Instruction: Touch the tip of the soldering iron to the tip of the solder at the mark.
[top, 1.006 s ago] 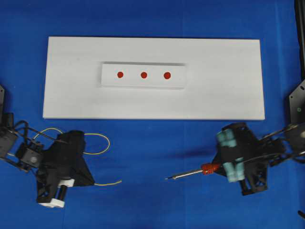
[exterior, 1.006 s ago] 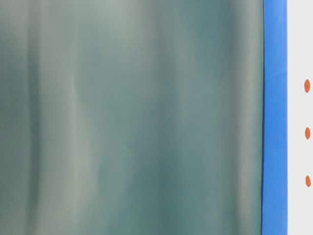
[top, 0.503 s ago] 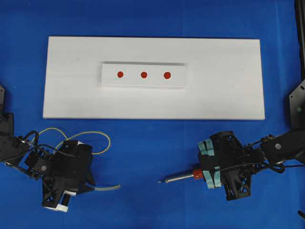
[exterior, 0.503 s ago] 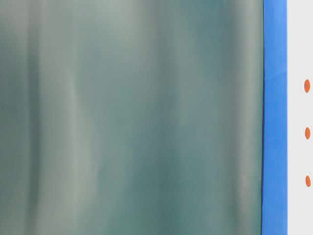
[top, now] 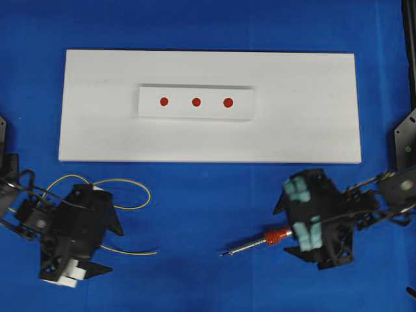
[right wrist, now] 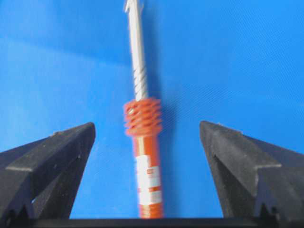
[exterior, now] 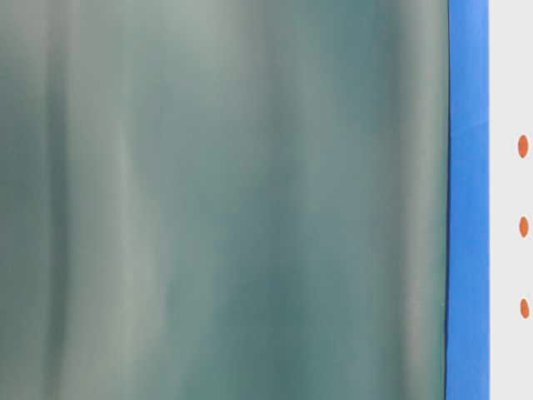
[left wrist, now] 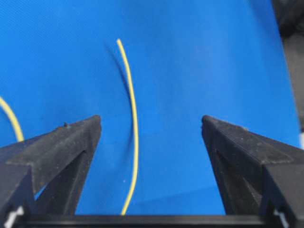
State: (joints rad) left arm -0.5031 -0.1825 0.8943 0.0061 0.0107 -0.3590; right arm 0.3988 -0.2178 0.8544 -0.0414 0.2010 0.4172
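Note:
The soldering iron (top: 260, 242) lies on the blue cloth at the lower right, silver tip (top: 223, 253) pointing left. My right gripper (top: 289, 224) is open around its red-orange handle (right wrist: 145, 156). Both fingers stand well clear of the handle, which looks blurred. The solder (top: 127, 195), a thin yellow wire, curls at the lower left, its free end (top: 155, 252) pointing right. My left gripper (top: 107, 247) is open, and the solder (left wrist: 133, 123) runs between its fingers, touching neither. Three red marks (top: 195, 101) sit on a raised white block (top: 240, 107).
The block sits on a large white board (top: 305, 117) across the far half of the blue cloth. A blurred grey-green surface (exterior: 225, 200) fills most of the table-level view. Only a blue strip and the marks (exterior: 523, 227) show at its right edge.
Both grippers have gone from shut to wide open, letting go of the solder and the soldering iron. The iron's tip has shifted slightly, and the left gripper has moved a little left.

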